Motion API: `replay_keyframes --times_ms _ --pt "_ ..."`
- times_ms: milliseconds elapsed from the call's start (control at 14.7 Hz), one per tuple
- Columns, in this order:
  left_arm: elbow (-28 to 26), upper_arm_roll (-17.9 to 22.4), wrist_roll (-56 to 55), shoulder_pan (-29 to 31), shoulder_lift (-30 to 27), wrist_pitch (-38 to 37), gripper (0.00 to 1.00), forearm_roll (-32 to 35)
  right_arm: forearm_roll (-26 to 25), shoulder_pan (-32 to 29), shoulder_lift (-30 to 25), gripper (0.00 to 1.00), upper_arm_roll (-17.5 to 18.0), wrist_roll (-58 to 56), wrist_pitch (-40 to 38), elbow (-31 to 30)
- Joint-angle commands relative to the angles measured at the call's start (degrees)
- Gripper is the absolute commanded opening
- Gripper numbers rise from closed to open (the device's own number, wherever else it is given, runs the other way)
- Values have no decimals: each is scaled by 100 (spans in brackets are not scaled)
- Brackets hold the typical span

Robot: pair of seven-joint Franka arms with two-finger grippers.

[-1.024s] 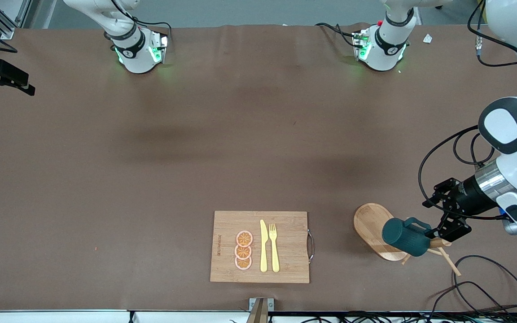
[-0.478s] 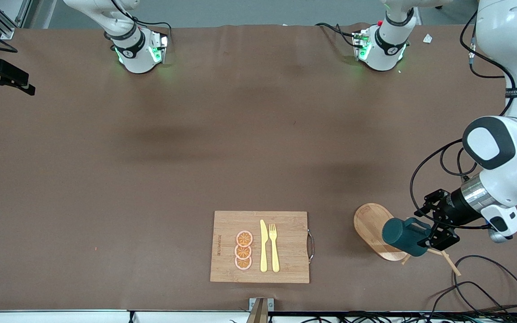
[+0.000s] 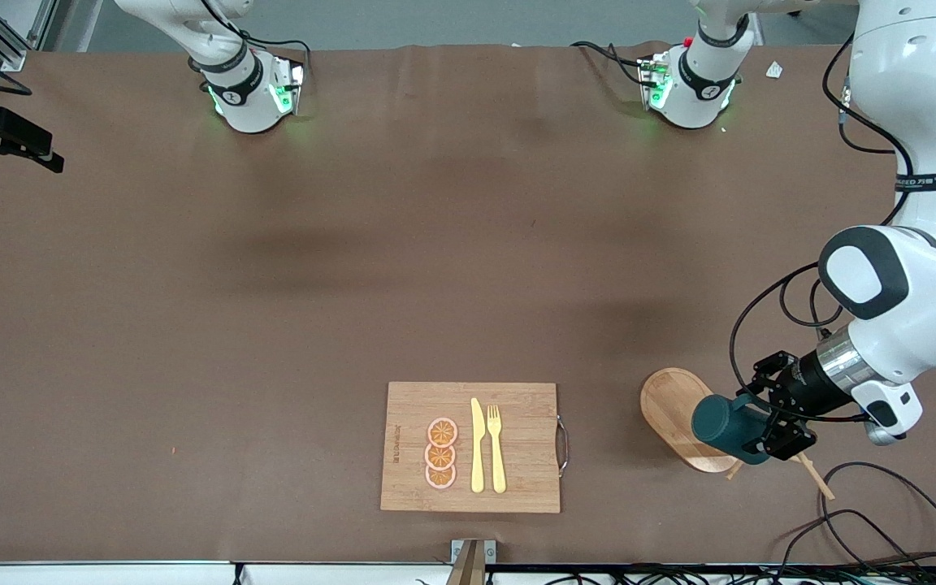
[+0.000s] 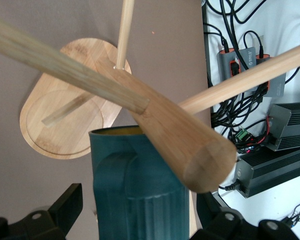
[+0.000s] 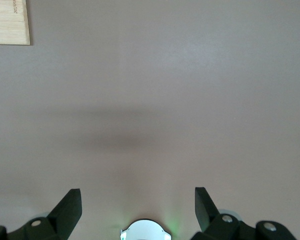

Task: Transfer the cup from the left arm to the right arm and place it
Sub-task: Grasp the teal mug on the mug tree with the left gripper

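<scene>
The dark teal ribbed cup (image 3: pixel 726 427) hangs tilted on a peg of a wooden mug rack, over the rack's oval base (image 3: pixel 669 410), near the left arm's end of the table. My left gripper (image 3: pixel 763 424) is open, one finger on each side of the cup with a gap to it. In the left wrist view the cup (image 4: pixel 135 190) fills the space between the fingers (image 4: pixel 65 207), and the rack's post (image 4: pixel 185 142) crosses in front. My right gripper (image 5: pixel 138 200) is open and empty over bare table above its own base; it is at the left edge of the front view.
A bamboo cutting board (image 3: pixel 517 487) with a yellow knife (image 3: pixel 477 447), a fork (image 3: pixel 496 447) and orange slices (image 3: pixel 440 453) lies near the front edge. Rack pegs (image 3: pixel 816 478) stick out toward loose cables (image 3: pixel 866 520) at the table's edge. Power boxes (image 4: pixel 270 160) sit off the table.
The left arm has slid its open gripper forward along the cup, so the fingers now flank its body. The cup and the rack have stayed put.
</scene>
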Motion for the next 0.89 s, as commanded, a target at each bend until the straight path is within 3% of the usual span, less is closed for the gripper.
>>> replay_keyframes --times_ms 0,819 --pt "117 4 -55 -22 101 36 100 -135 8 -79 -174 100 48 55 15 -163" --pt "117 -31 -11 -39 180 36 98 -425 8 -70 -166 100 57 55 15 -154"
